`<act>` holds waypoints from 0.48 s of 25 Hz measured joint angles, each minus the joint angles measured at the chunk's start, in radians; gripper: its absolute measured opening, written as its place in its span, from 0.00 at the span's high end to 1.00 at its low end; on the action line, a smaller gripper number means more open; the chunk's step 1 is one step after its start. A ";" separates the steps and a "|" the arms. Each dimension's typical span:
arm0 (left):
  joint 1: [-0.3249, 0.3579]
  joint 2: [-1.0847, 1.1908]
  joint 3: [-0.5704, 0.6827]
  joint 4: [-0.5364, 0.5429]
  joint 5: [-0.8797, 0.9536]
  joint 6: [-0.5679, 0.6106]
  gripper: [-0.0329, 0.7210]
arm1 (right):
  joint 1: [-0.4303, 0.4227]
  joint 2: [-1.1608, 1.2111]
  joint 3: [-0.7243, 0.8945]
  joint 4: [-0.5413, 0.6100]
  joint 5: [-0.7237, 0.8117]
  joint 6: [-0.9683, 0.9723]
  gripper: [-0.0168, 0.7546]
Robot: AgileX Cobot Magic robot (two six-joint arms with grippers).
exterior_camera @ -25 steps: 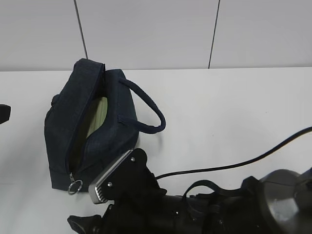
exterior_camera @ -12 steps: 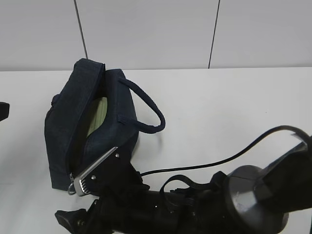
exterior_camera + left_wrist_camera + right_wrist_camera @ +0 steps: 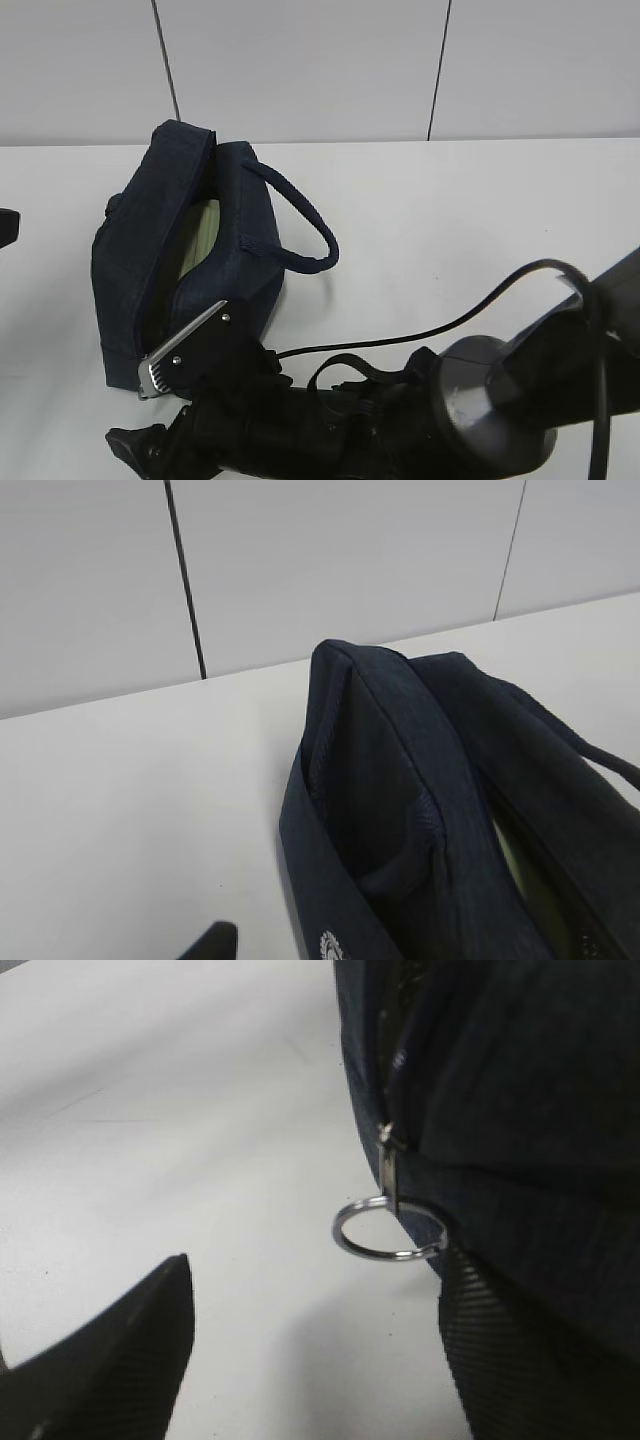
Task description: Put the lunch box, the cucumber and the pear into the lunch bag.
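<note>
White is the colour of the surface [image 3: 480, 220], which is seen to be wide and bare on the right side. On its left part the lunch bag [image 3: 150, 270] is placed – dark navy fabric, lying with its zipper opening turned toward the exterior camera and its strap handle [image 3: 305, 225] falling to the right. The zipper is seen open along most of the top.

Through this opening a pale green shape is visible, and it is judged to be the lunch box [image 3: 203, 235], already inside the bag. The cucumber and the pear cannot be found in any view; whether they are in the bag as well cannot be told, because the inner part is dark.

The right arm is stretched low across the front of the exterior view, up to the near end of the bag. The right hand [image 3: 310, 1350] is held wide open and nothing is grasped by it. In the right wrist view the silver ring pull [image 3: 390, 1230] is seen hanging from the zipper slider just ahead of its two fingers, not yet touched.

The left hand [image 3: 215, 942] is almost out of view – only one dark tip is shown, beside the far end of the bag. It is about half open, and nothing is seen to be held.

The packing is judged to be nearly finished, with closing of the zipper probably left.
</note>
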 joint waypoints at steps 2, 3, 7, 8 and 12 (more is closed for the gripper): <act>0.000 0.000 0.000 -0.001 0.000 0.000 0.50 | 0.000 0.000 -0.004 0.000 0.000 0.002 0.21; 0.000 0.000 0.000 -0.001 0.000 0.000 0.50 | 0.000 0.000 -0.008 0.000 0.000 0.002 0.21; 0.000 0.000 0.000 -0.001 0.000 0.000 0.50 | 0.000 0.002 -0.015 0.000 0.004 0.002 0.21; 0.000 0.000 0.000 -0.001 0.000 0.000 0.50 | 0.000 0.002 -0.015 0.000 0.009 0.002 0.21; 0.000 -0.001 0.000 -0.001 0.000 0.000 0.50 | 0.000 0.002 -0.015 0.000 0.032 0.002 0.21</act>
